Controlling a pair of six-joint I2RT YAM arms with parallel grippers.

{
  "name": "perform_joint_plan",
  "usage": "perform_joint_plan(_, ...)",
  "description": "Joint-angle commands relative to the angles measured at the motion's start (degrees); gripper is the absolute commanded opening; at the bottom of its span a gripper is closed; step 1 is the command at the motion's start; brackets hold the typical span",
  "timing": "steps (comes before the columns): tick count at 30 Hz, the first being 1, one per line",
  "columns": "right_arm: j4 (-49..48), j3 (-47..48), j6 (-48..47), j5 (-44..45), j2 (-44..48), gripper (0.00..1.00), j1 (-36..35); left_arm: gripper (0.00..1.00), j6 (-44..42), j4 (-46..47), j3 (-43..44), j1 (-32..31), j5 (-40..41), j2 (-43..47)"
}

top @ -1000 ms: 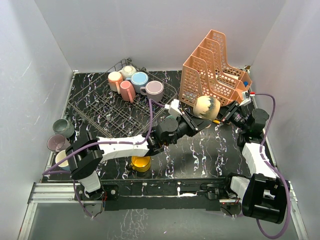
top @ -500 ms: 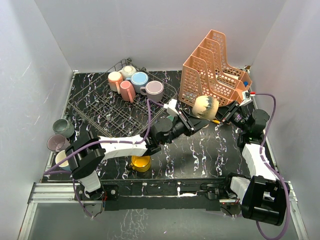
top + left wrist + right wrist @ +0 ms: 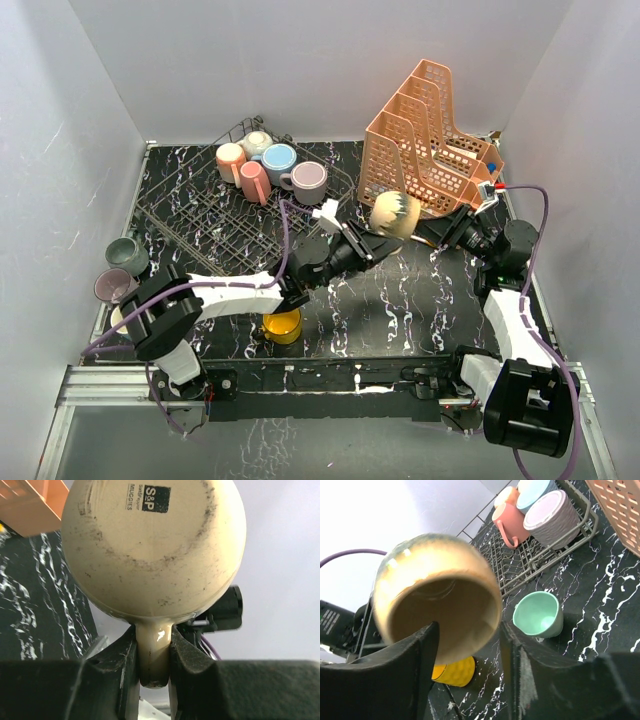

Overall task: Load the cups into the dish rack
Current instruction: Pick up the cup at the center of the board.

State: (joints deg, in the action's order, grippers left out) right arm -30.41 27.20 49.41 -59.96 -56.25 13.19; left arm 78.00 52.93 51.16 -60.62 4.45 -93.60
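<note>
The cream mug (image 3: 393, 213) (image 3: 155, 545) (image 3: 437, 595) hangs in the air above the right middle of the worktop (image 3: 420, 310), tipped on its side, just in front of the orange organizer (image 3: 425, 140). The left tool (image 3: 372, 238) (image 3: 154, 660) is clamped on its handle, one finger on each side. The right tool (image 3: 442, 232) (image 3: 470, 632) stands open facing the mug's mouth, and the overhead view shows no gap between them.

Below the mug, a mint cup (image 3: 538, 614) and a yellow cup (image 3: 282, 326) (image 3: 454, 671) sit on the worktop. The dish rack (image 3: 200, 215) (image 3: 520, 562) lies at the back left with five cups (image 3: 279, 158) along its far edge. Three more cups (image 3: 127, 255) sit at the left edge.
</note>
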Motion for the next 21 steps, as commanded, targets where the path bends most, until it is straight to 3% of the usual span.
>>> perform_joint_plan(1,-5.3,0.3,-2.0,-1.9,2.3,0.57,0.1,0.0,-1.0,5.8,-1.0,2.7,4.6,7.3)
perform_joint_plan(8,-5.2,0.4,-4.3,-3.1,2.8,0.6,0.1,0.0,-3.6,3.8,-3.7,4.0,4.8,11.3)
perform_joint_plan(11,-3.0,1.0,-9.9,-5.0,3.3,0.6,0.1,0.0,-6.7,-0.4,-4.8,5.1,5.1,14.5)
perform_joint_plan(21,35.4,8.5,-58.2,-13.1,-2.7,0.64,0.2,0.0,-13.2,-27.9,-4.2,13.3,5.1,25.4)
